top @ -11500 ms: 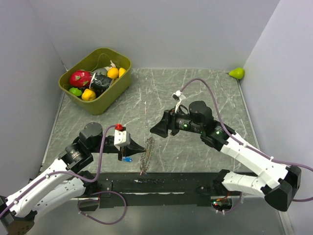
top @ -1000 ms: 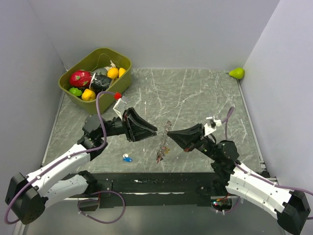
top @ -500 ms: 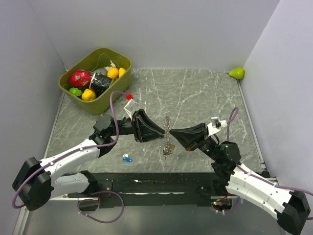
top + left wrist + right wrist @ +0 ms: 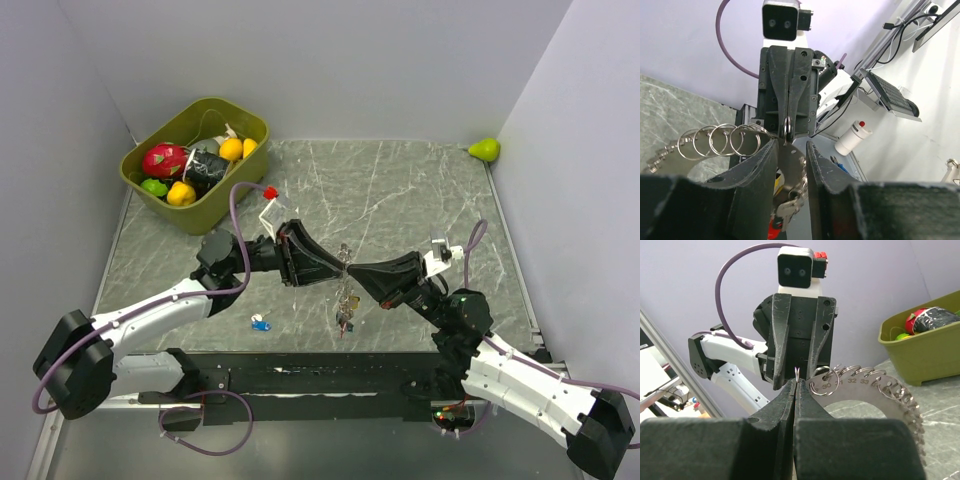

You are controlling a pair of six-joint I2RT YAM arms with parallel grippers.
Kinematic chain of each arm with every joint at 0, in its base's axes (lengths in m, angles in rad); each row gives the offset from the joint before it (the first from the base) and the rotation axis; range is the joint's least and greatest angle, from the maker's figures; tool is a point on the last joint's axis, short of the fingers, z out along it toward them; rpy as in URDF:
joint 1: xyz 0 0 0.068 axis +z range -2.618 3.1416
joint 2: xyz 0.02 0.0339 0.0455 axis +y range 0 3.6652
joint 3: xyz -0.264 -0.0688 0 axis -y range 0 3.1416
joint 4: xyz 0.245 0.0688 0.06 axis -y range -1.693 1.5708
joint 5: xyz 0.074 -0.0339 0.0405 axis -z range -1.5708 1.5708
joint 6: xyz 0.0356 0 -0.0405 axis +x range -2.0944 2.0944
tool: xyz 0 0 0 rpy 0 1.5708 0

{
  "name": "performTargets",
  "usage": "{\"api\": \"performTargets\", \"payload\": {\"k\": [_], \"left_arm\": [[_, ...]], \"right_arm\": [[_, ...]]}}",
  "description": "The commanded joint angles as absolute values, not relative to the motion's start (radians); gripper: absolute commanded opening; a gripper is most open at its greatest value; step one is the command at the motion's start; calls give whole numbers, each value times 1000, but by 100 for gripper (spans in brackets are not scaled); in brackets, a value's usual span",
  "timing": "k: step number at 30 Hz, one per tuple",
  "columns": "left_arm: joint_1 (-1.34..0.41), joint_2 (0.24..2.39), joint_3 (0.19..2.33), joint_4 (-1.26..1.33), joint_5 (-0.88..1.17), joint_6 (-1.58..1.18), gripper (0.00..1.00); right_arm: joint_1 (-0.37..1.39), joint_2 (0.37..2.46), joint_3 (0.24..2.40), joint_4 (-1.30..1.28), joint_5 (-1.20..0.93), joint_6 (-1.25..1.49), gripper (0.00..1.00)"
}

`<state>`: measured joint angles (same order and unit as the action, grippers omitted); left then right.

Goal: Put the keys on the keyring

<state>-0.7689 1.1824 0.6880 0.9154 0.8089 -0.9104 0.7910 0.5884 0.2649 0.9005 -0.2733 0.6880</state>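
The keyring [image 4: 346, 292] hangs above the table between the two arms, a silvery numbered plate [image 4: 867, 390] strung with split rings [image 4: 725, 140]. My right gripper [image 4: 353, 270] is shut on one small split ring [image 4: 796, 372] at the keyring's top. Small keys [image 4: 345, 322] dangle below it, and a red-headed one [image 4: 774, 227] shows in the left wrist view. Facing it, my left gripper [image 4: 339, 271] has its jaws apart on either side of the plate [image 4: 790, 170], gripping nothing that I can see. One blue key [image 4: 260, 323] lies on the table.
An olive bin [image 4: 236, 184] of toy fruit stands at the back left. A green pear [image 4: 485, 150] lies in the far right corner. A black rail [image 4: 300, 378] runs along the near table edge.
The left gripper has moved right, up to the right gripper's tip, and its jaws now flank the keyring. The hanging keyring has shifted slightly right. The right gripper has closed.
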Motion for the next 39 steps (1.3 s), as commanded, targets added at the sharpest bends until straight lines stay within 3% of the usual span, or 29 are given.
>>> {"api": "performTargets", "payload": {"k": [1,6,14,28,33,34,37,39], "left_arm": [[-781,1189,742,957,821,-897,33],[-787,1196,747,954,818,-891,27],[-796,1197,755,945,821,-876,6],[-811,1184,762,924,808,-854,1],[-813,1135,762,804,772,-770,1],[-813,1128,764,770,753,-753,1],[-813,1094,785,620,710,-672,1],[-813,1075,807,504,692,-606,1]], "right_arm": [[787,580,267,1012,-264,696,0],[787,584,265,1014,-267,698,0],[787,586,264,1017,-267,704,0],[787,623,262,1011,-279,712,0],[787,620,267,979,-270,704,0],[787,621,264,980,-268,709,9],[788,621,264,971,-267,707,22],[787,621,264,962,-267,707,27]]}}
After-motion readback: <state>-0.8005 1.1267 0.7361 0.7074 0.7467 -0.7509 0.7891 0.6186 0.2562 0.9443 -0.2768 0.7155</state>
